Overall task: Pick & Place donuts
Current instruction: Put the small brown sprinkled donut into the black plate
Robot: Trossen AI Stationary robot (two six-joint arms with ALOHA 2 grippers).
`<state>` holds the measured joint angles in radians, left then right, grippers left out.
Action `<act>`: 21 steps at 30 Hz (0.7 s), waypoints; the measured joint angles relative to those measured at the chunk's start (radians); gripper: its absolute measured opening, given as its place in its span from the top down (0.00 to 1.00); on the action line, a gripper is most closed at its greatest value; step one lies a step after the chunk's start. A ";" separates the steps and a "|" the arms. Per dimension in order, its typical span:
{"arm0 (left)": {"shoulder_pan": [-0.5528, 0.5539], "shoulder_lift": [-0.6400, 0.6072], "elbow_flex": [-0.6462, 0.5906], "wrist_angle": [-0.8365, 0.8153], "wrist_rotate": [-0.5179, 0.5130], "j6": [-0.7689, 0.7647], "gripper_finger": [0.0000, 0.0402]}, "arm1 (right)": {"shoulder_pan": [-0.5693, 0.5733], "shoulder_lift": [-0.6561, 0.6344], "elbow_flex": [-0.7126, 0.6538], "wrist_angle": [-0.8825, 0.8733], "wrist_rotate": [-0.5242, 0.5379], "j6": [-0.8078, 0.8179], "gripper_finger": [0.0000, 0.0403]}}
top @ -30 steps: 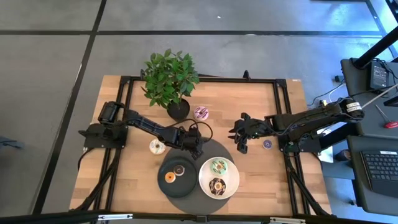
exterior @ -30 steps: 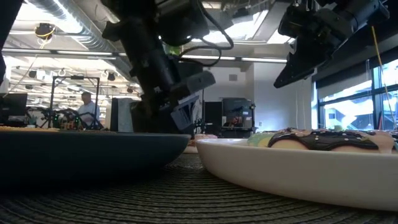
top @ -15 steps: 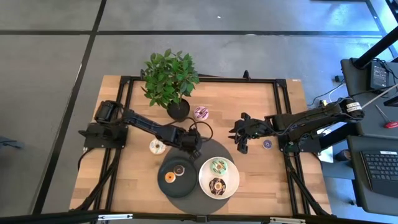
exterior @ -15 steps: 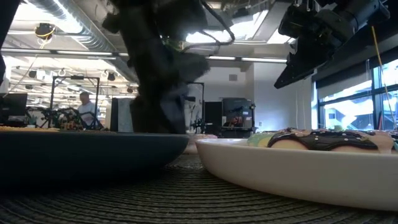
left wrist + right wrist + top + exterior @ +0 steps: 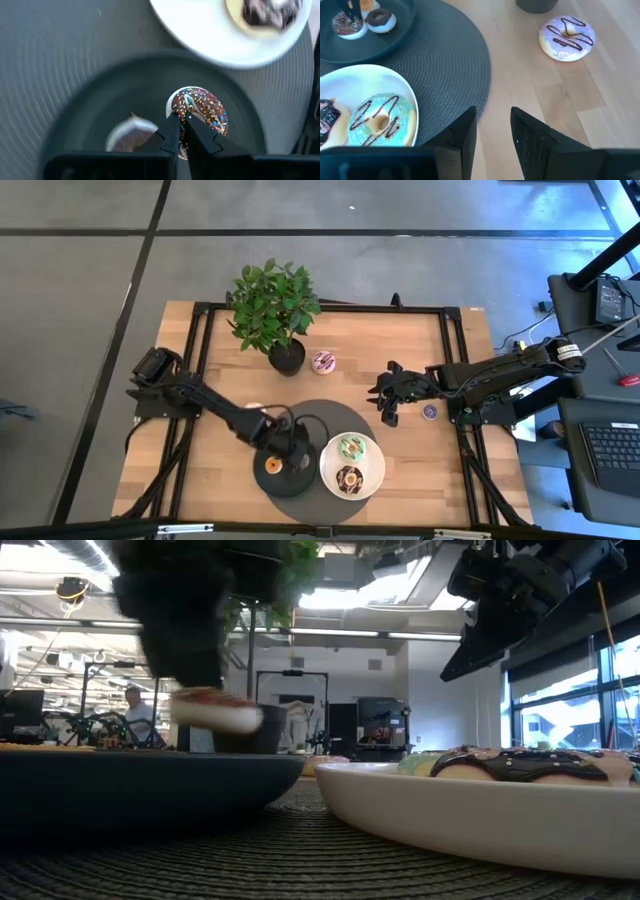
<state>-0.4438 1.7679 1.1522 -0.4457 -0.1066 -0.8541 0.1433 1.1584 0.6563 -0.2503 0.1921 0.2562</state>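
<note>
Over the black plate (image 5: 75, 105), the left gripper (image 5: 181, 131) pinched a sprinkled donut (image 5: 200, 112), seemingly to place it; right gripper (image 5: 492, 127) waited part-open.

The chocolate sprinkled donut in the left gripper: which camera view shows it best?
The left wrist view: the chocolate sprinkled donut fills the centre, pinched by the left gripper over the black plate. The low view blurs it; the right wrist view shows it small; the high view hides it.

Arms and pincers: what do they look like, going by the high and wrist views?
Both arms are dark, jointed and slim, on black bases at the table edges. A thin black cable loops beside the left pincer. The right pincer has two dark, flat, blocky fingers; the left's fingers taper to narrow tips. A white band with dark markings is visible near the right arm's base.
</note>
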 joint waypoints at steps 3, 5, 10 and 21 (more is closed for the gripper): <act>-0.041 0.007 0.001 0.006 -0.004 -0.040 0.96 | 0.000 0.000 0.000 0.004 0.000 0.004 0.70; -0.065 0.010 -0.001 -0.009 -0.007 -0.052 0.96 | 0.000 0.000 0.000 0.008 0.000 0.015 0.70; -0.101 0.029 0.000 0.001 -0.003 -0.052 0.96 | 0.000 0.000 0.000 0.009 0.000 0.032 0.70; -0.106 0.033 0.000 -0.007 -0.055 -0.033 0.96 | 0.000 0.000 0.000 0.014 0.000 0.050 0.70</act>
<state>-0.5503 1.8014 1.1519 -0.4527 -0.1618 -0.8871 0.1436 1.1584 0.6563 -0.2359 0.1921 0.3061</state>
